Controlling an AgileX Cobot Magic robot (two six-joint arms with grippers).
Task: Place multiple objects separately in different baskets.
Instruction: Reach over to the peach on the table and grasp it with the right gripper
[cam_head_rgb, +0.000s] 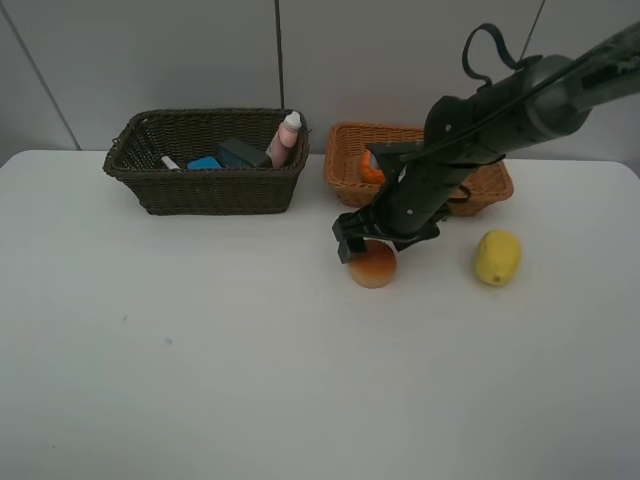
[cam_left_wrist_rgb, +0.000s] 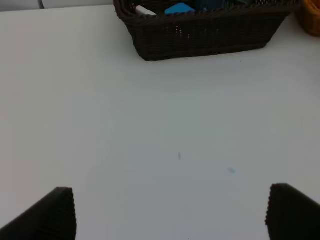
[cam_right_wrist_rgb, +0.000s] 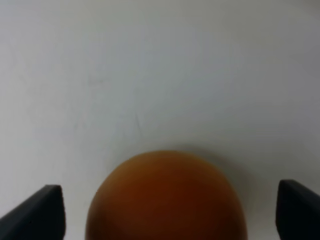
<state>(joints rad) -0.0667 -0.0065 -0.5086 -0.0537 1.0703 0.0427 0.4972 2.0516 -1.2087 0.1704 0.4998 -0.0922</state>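
Right end effector (cam_head_rgb: 368, 243) over the peach (cam_head_rgb: 373, 266), jaws wide, nothing gripped yet.

The peach sits on the desk (cam_head_rgb: 200, 350) at about 6 o'clock from the tan basket (cam_head_rgb: 345, 165), with the lemon (cam_head_rgb: 497, 257) near its 3 o'clock. The risk, as a judgement: the round fruit may roll or squirt out if the jaws close off-centre. The left end effector (cam_left_wrist_rgb: 170, 212) hangs wide and empty, the dark basket (cam_head_rgb: 205, 185) at its 12 o'clock.
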